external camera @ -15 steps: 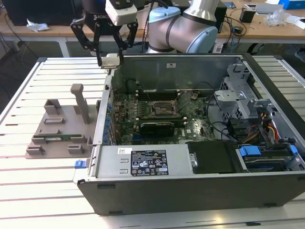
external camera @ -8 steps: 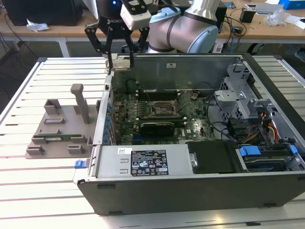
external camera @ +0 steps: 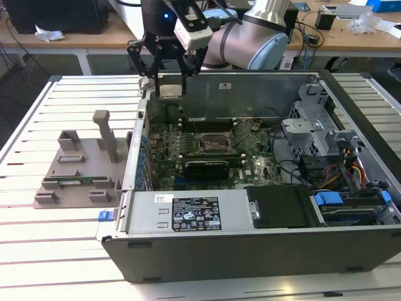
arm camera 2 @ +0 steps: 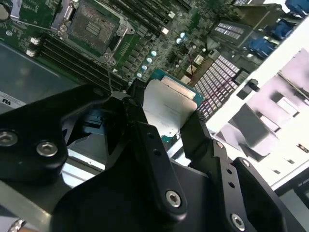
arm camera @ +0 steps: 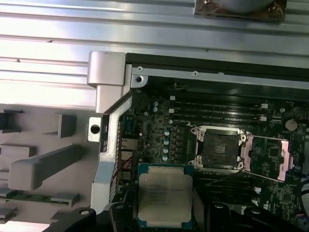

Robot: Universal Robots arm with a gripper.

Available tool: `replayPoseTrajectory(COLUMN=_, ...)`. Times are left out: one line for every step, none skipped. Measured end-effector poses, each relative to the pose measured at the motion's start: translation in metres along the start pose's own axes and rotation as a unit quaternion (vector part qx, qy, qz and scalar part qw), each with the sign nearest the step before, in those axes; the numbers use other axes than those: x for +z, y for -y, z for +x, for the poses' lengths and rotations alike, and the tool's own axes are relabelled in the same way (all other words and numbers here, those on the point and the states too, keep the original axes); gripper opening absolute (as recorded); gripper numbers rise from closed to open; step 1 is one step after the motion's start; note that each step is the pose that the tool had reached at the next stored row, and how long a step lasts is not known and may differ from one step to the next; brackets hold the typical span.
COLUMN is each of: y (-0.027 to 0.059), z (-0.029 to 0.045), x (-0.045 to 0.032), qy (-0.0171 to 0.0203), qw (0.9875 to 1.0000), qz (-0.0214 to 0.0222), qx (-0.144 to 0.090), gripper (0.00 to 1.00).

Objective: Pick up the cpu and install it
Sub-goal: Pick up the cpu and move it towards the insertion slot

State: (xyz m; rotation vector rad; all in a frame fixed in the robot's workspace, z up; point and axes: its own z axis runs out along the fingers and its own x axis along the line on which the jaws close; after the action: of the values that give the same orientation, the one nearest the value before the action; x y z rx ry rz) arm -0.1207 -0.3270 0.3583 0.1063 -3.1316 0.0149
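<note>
Gripper [external camera: 171,84] clenched on the cpu [arm camera: 164,195] by its edges over the case [external camera: 250,251]; a slip or tilt could damage the open socket [arm camera: 218,150].

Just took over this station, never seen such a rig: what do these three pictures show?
The exterior view comes from a separate camera: a grey robot arm with a black two-fingered hand above an open computer case on a slatted metal table. A grey parts holder lies at the case's side, toward the exterior view's left. Both wrist views come from cameras riding on the arm. The hand is shut on the cpu, held above the motherboard; the socket is open and empty.
</note>
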Motion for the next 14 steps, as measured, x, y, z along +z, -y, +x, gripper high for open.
replayPoseTrajectory(y=-0.0005, z=-0.0020, x=0.0021, qy=0.0000, qw=1.0000, qz=0.0001, qx=0.000, gripper=0.54)
replayPoseTrajectory(y=-0.0010, z=-0.0039, x=0.0041, qy=-0.0001, qw=1.0000, qz=0.0002, qx=0.000, gripper=0.54)
replayPoseTrajectory(y=-0.0015, z=-0.0056, x=0.0059, qy=-0.0002, qw=1.0000, qz=0.0003, qx=0.000, gripper=0.54)
replayPoseTrajectory(y=-0.0020, z=-0.0072, x=0.0077, qy=-0.0003, qw=1.0000, qz=0.0005, qx=0.000, gripper=0.54)
replayPoseTrajectory(y=-0.0027, z=-0.0095, x=0.0103, qy=-0.0004, qw=1.0000, qz=0.0006, qx=0.000, gripper=0.54)
replayPoseTrajectory(y=-0.0035, z=-0.0123, x=0.0133, qy=-0.0005, qw=1.0000, qz=0.0007, qx=0.000, gripper=0.54)
replayPoseTrajectory(y=-0.0041, z=-0.0139, x=0.0151, qy=-0.0007, qw=1.0000, qz=0.0007, qx=0.000, gripper=0.54)
replayPoseTrajectory(y=-0.0047, z=-0.0156, x=0.0169, qy=-0.0008, qw=1.0000, qz=0.0008, qx=0.000, gripper=0.54)
replayPoseTrajectory(y=-0.0060, z=-0.0186, x=0.0201, qy=-0.0010, qw=1.0000, qz=0.0010, qx=0.000, gripper=0.54)
replayPoseTrajectory(y=-0.0065, z=-0.0197, x=0.0212, qy=-0.0010, qw=1.0000, qz=0.0011, qx=0.000, gripper=0.54)
replayPoseTrajectory(y=-0.0074, z=-0.0215, x=0.0230, qy=-0.0011, qw=1.0000, qz=0.0013, qx=0.000, gripper=0.54)
replayPoseTrajectory(y=-0.0079, z=-0.0227, x=0.0242, qy=-0.0011, qw=1.0000, qz=0.0014, qx=0.000, gripper=0.54)
replayPoseTrajectory(y=-0.0087, z=-0.0253, x=0.0268, qy=-0.0012, qw=1.0000, qz=0.0015, qx=0.000, gripper=0.54)
replayPoseTrajectory(y=-0.0092, z=-0.0265, x=0.0281, qy=-0.0012, qw=1.0000, qz=0.0015, qx=0.000, gripper=0.54)
